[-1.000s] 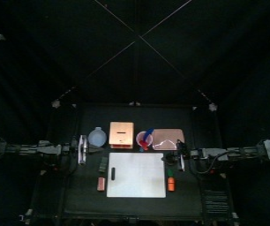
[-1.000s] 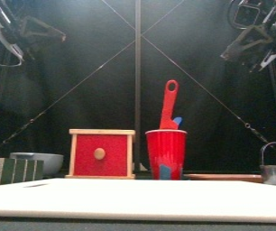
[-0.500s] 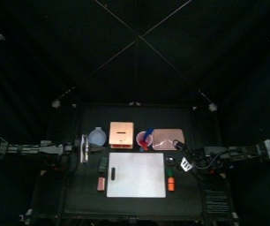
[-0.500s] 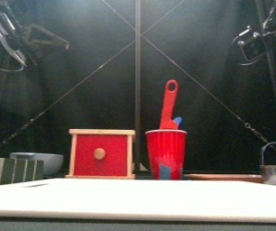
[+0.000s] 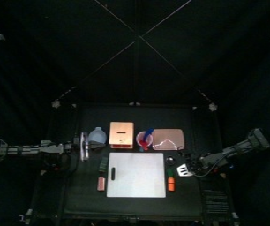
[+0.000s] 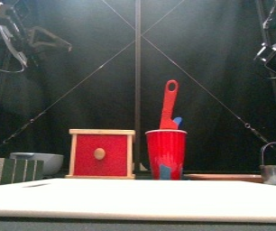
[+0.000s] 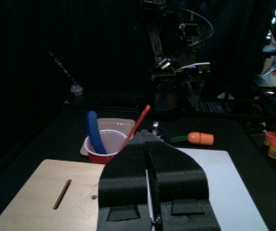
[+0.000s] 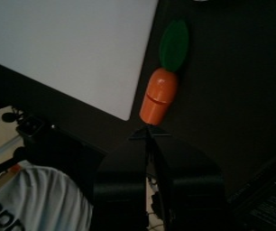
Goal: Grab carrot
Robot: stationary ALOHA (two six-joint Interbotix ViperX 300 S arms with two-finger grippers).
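Just beside the white sheet's [image 5: 138,175] right edge, the carrot [image 8: 160,97] lies on the black counter [image 5: 197,196], untouched. Close above it the right claw [image 8: 149,135] hangs with jaws pressed together, empty, its arm angling in from the right. Across the counter, the left claw [image 7: 151,147] is also closed and empty.

The carrot [image 8: 160,97] is a small, bright orange stick with a green leafy top. It lies flat on the black table, just beside the white sheet's right edge [image 5: 170,183].
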